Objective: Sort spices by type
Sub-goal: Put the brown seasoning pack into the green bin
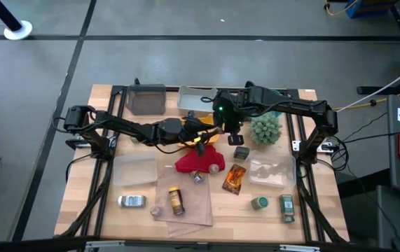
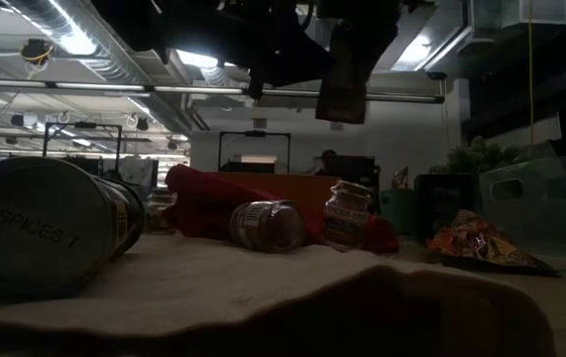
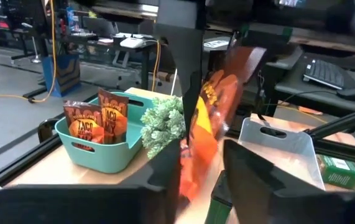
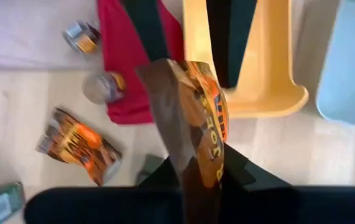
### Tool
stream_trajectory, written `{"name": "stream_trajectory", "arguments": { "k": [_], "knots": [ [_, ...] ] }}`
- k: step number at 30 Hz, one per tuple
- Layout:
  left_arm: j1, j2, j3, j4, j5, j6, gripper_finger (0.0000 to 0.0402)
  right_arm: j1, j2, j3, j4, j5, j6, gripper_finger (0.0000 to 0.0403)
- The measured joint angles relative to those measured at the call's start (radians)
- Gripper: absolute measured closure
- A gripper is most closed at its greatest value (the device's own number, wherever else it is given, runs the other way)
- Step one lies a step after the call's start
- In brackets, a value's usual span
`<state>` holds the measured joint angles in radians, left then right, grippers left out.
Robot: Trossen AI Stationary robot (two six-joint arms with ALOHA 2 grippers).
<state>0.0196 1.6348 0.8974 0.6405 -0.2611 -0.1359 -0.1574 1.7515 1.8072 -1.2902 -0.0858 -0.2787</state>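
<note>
Your right claw [image 4: 193,165] is pinching an orange-brown foil sachet [image 4: 196,124] between its fingers, holding it in the air above the yellow tray [image 4: 270,93] and the red cloth [image 4: 130,68]. Your left claw [image 3: 199,168] is meeting it at the same sachet [image 3: 211,118], its fingers sitting partly apart on either side of the foil; whether they are pressing it, you cannot tell. In the high view both claws are coming together over the middle of the tabletop [image 1: 108,210], just behind the red cloth [image 1: 196,162]. Further out, a second sachet [image 1: 234,178] is lying flat near the cloth, two more are standing in the teal basket [image 3: 99,146] beside the fuzzy green plant [image 3: 165,124], and a green-lidded jar [image 1: 286,205] is lying toward the right front corner.
</note>
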Motion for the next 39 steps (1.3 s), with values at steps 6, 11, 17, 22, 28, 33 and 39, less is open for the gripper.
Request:
{"name": "stream_trajectory", "arguments": {
  "k": [6, 11, 17, 22, 28, 33, 39],
  "knots": [
    [0.001, 0.0, 0.0, -0.003, 0.0, -0.017, 0.0242, -0.007, -0.007, 0.0, -0.077, 0.053, 0.017, 0.0381],
    [0.002, 0.0, 0.0, -0.003, 0.0, -0.013, 0.0236, -0.039, -0.019, 0.0, -0.185, 0.083, 0.018, 0.0386],
    [0.01, 0.0, 0.0, -0.009, 0.0, -0.014, 0.0235, -0.126, -0.057, 0.0, -0.235, 0.105, 0.019, 0.0386],
    [0.024, 0.0, 0.0, -0.011, 0.0, -0.019, 0.0235, -0.243, -0.102, 0.0, -0.284, 0.131, 0.034, 0.0386],
    [0.036, 0.0, 0.0, -0.027, 0.0, -0.021, 0.0235, -0.431, -0.15, -0.031, -0.282, 0.138, 0.132, 0.0386],
    [0.036, 0.0, 0.0, -0.032, 0.0, -0.021, 0.0235, -0.59, -0.164, -0.078, -0.281, 0.148, 0.208, 0.0386],
    [0.036, 0.0, 0.0, -0.032, 0.0, -0.021, 0.0235, -0.754, -0.164, -0.174, -0.188, 0.143, 0.255, 0.0386]
  ]
}}
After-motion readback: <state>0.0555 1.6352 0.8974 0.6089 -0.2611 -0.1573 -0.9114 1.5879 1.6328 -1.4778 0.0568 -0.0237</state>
